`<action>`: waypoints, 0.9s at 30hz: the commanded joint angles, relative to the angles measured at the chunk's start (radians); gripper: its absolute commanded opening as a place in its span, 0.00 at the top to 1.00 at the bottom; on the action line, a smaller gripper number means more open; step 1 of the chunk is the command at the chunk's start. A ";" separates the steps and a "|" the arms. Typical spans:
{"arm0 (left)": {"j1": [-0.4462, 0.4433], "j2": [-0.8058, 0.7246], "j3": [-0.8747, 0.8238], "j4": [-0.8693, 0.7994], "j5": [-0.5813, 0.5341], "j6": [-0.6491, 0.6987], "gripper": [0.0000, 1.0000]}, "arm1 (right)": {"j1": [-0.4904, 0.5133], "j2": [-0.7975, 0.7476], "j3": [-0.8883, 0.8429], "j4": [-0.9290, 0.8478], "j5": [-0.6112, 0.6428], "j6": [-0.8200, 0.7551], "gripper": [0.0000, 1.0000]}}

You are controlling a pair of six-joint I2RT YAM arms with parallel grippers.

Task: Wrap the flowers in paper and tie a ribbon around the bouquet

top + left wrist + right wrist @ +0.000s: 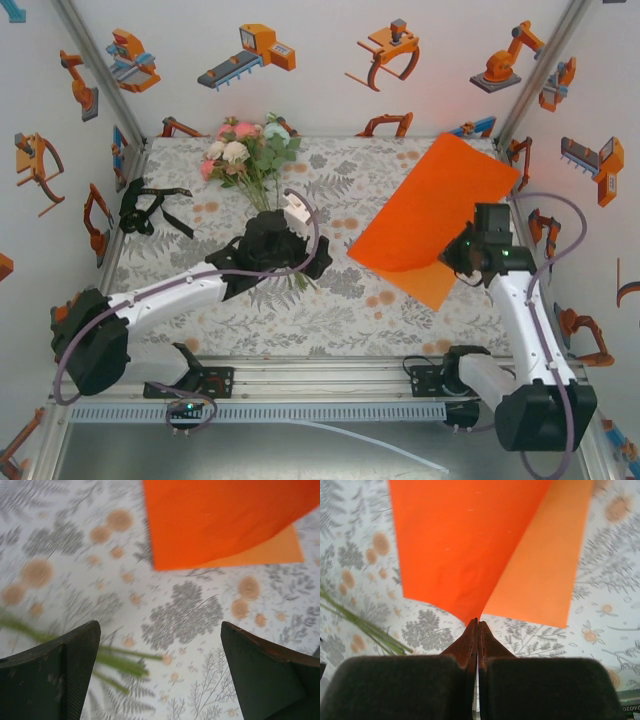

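White walls [320, 100] dotted with orange robot stickers close in a table covered by a grey leaf-and-flower tablecloth [340, 310]. At the far side, left of centre, the flowers [245, 150] lie with their pink and cream heads towards the back wall and their thin green stems running nearward under the left arm. The black ribbon [150, 208] sits in a loose heap at the far left, well apart from everything else. The orange paper [435, 215] spreads across the right half of the table, its near part raised off the cloth.

The left gripper [290, 245] hangs over the lower stems with its jaws spread as wide as they go and nothing between them. In the left wrist view the stem ends [120, 662] lie on the cloth just beside its left finger [75, 670], and the paper's corner is farther off.

The right gripper [462, 252] is closed tight, its two fingertips [472, 635] pressed together on the near edge of the paper. From that pinch the sheet curls upward, showing its paler underside on the right.
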 commanded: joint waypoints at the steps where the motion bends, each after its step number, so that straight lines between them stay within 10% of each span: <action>1: -0.036 0.064 -0.060 0.368 0.284 0.178 0.02 | 0.072 0.084 0.073 -0.070 0.029 -0.059 1.00; 16: -0.181 0.690 0.349 0.812 0.151 0.054 0.06 | 0.165 0.156 0.212 0.010 -0.056 -0.003 1.00; 20: -0.182 0.762 0.444 0.771 0.111 0.000 0.42 | 0.164 0.156 0.211 0.013 -0.062 -0.012 1.00; 23: -0.181 0.770 0.468 0.753 0.097 -0.052 1.00 | 0.163 0.148 0.225 -0.004 -0.024 -0.032 0.83; 27: -0.179 0.725 0.475 0.690 -0.002 -0.158 1.00 | 0.140 0.092 0.251 -0.032 0.051 -0.060 0.56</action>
